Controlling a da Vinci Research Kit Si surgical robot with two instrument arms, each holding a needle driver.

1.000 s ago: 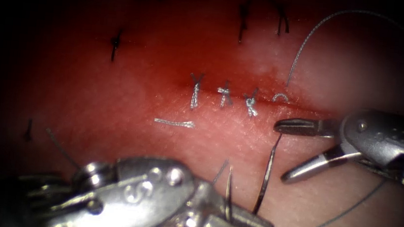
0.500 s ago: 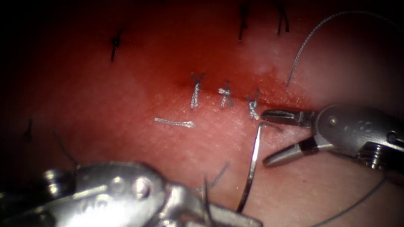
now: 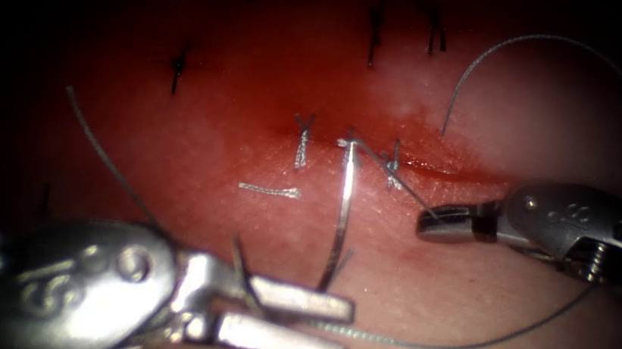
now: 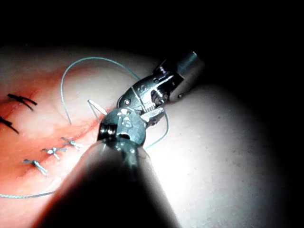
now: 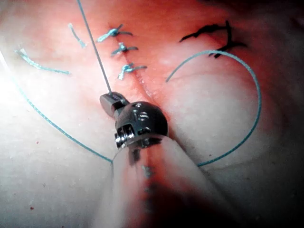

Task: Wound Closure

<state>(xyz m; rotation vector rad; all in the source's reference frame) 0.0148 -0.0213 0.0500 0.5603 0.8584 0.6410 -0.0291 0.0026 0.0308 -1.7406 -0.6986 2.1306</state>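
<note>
Your right tool [image 3: 436, 223] has its jaws clamped on the thread, while your left tool [image 3: 297, 319] holds the needle. The needle is clear of the tissue [image 3: 199, 148], reaching up in view to the cut [image 3: 433, 167] with its 3 knotted stitches [image 3: 302, 142]. Thread [image 3: 565, 62] arcs above.

Both tools look like polished metal. The left tool [image 3: 297, 321] has bright, glossy jaws with soft reflections, and the right tool [image 3: 447, 222] has a smoother grey shine on its rounded body. The needle [image 3: 343, 208] is thin, shiny steel, with a strong light line along its curve. The thread [image 3: 462, 341] looks like a fine twisted fibre, pale and matt. The tissue [image 3: 526, 309] is wet and slightly glossy, with a fine grainy skin; red fluid [image 3: 420, 143] gives a wet shine along the cut.
</note>
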